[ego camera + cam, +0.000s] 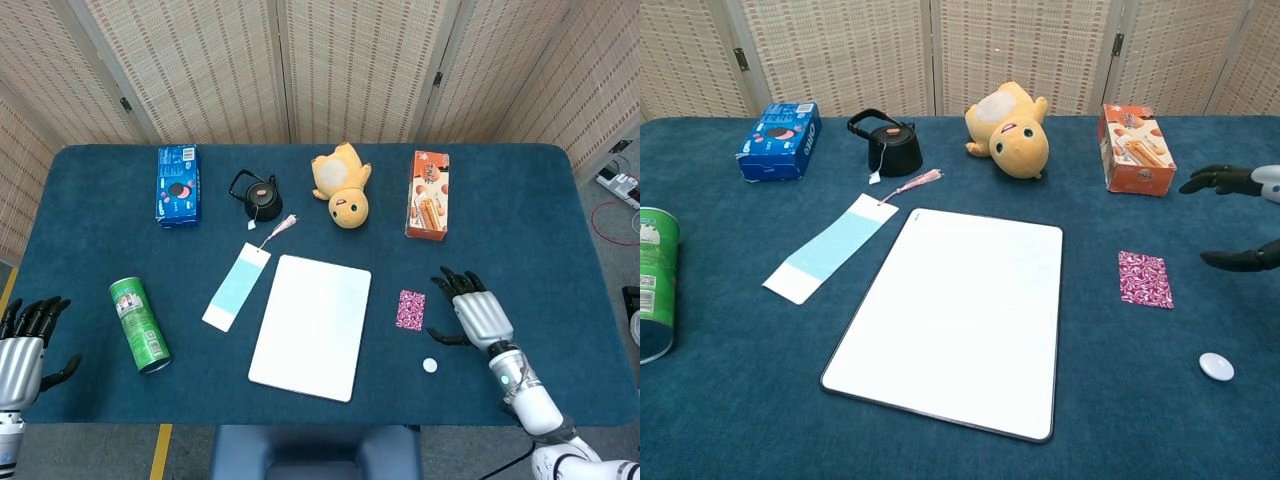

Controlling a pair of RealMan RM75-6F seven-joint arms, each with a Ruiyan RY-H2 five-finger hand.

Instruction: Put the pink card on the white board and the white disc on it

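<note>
The right hand [474, 314] is hovering with its fingers spread apart and holding nothing, just to the right of the pink card [410, 309]. The card is lying flat on the blue worktop [520, 220], a little apart from the right edge of the white board [311, 325]. The white disc [430, 365] is resting nearer the front edge, below the card and close under the hand's thumb side. The left hand [20, 345] is waiting at the front left corner, also apart and empty.

In my judgement, the main risk is the card itself. It is thin and is lying flat on a soft cloth, so the fingers may be sliding over it and pushing it instead of lifting it. If it is pushed toward the board, it may go under the board's rim or bend.

A second risk is the disc. Because it is sitting so near the hand, a low reach for the card could be knocking it, and a small round thing may be rolling off the front of the worktop.

The orange snack box [428, 195] is standing behind the hand, well apart, so I think it is not in danger. From the chest view only some fingertips [1218, 181] are showing, so the height of the hand above the cloth is hard to tell.
</note>
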